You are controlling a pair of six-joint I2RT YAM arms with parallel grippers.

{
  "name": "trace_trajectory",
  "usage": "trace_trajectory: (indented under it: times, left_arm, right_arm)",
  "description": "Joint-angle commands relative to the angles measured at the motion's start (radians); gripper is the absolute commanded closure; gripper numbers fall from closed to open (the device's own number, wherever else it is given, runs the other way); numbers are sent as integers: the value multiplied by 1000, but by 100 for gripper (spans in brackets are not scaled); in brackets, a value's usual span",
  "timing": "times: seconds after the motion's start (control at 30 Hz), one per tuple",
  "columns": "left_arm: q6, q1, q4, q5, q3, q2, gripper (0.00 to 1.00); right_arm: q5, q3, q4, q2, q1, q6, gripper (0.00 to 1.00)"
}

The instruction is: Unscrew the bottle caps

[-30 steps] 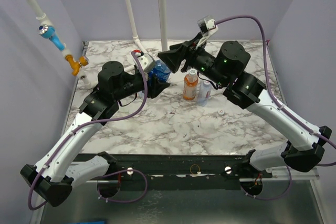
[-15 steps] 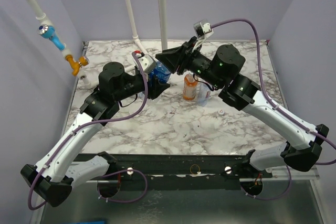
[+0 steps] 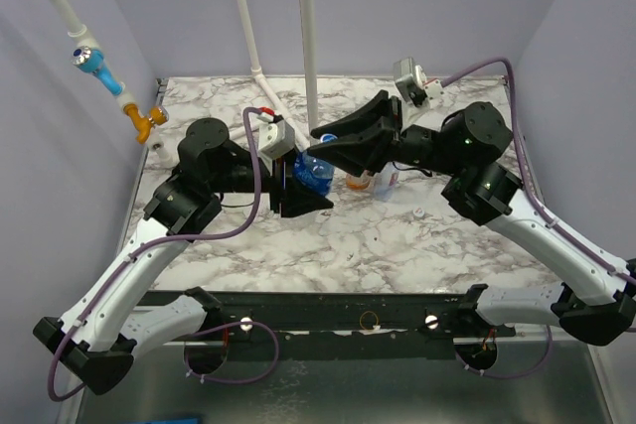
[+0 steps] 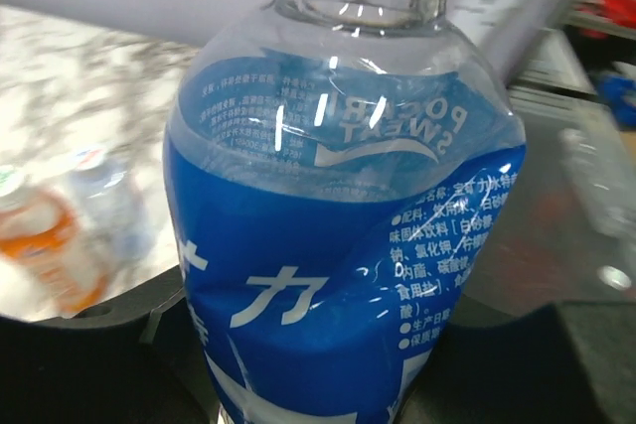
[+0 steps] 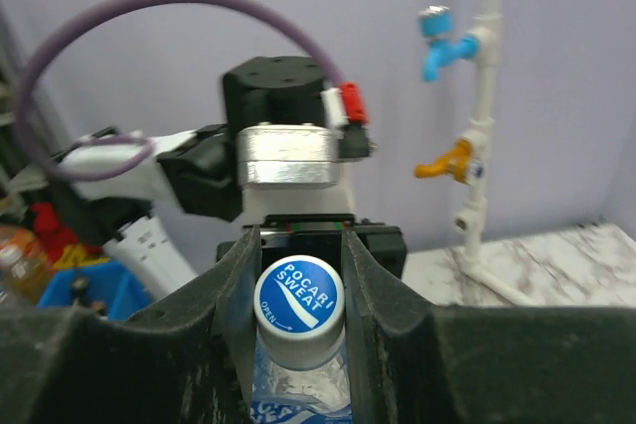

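My left gripper (image 3: 298, 186) is shut on a clear bottle with a blue label (image 3: 314, 174) and holds it off the table. The bottle fills the left wrist view (image 4: 338, 245), gripped low (image 4: 328, 384). Its white cap with a blue top (image 5: 298, 297) sits between my right gripper's fingers (image 5: 235, 295), which press it on both sides. My right gripper (image 3: 333, 146) reaches it from the right. An orange bottle (image 3: 356, 183) and a clear bottle (image 3: 386, 183) stand behind, partly hidden; both are blurred in the left wrist view, orange (image 4: 45, 245) and clear (image 4: 109, 206).
A small loose white cap (image 3: 421, 212) lies on the marble table (image 3: 348, 245). Two white pipes (image 3: 308, 37) rise at the back. A pipe with a blue tap (image 3: 94, 62) and a yellow valve (image 3: 147, 124) hangs at the left wall.
My left gripper has brought the blue-labelled bottle nearer and towards the middle. My right arm has moved nearer and its gripper has come round the bottle's cap.
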Motion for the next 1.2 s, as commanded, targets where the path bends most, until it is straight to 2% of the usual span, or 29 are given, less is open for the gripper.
trace_trajectory:
  times: [0.0,0.17,0.3,0.33,0.4,0.43,0.5,0.63,0.73,0.87,1.17]
  left_arm:
    - [-200,15,20,259,66,3,100]
    - [-219,14,19,288,77,1,100]
    - [-214,16,19,278,77,-4,100]
    - [-208,16,19,267,76,-5,100]
    - [-176,16,7,225,71,-10,100]
    - [-146,16,-4,188,68,-13,100]
    - [-86,17,-26,63,59,-18,100]
    - [50,16,-34,-178,21,-33,100]
    - [94,14,-33,-303,2,-28,100]
    - [131,15,-30,-383,-3,-23,100]
    - [126,14,-16,-429,-26,-33,100]
  right_arm:
    - [-479,28,57,-37,13,15,99]
    - [-564,18,75,-40,12,22,99]
    - [-509,19,38,-53,12,-10,99]
    - [-457,16,28,-61,13,-21,87]
    - [-249,18,0,-76,13,-34,44]
    - [-143,22,-16,-80,12,-39,36]
    - [60,46,-53,-79,12,-34,30]
    - [312,110,-114,-40,13,-15,29]
    - [395,220,-262,50,13,7,29]
    - [435,352,-397,174,13,27,29]
    - [374,308,-328,184,13,62,33]
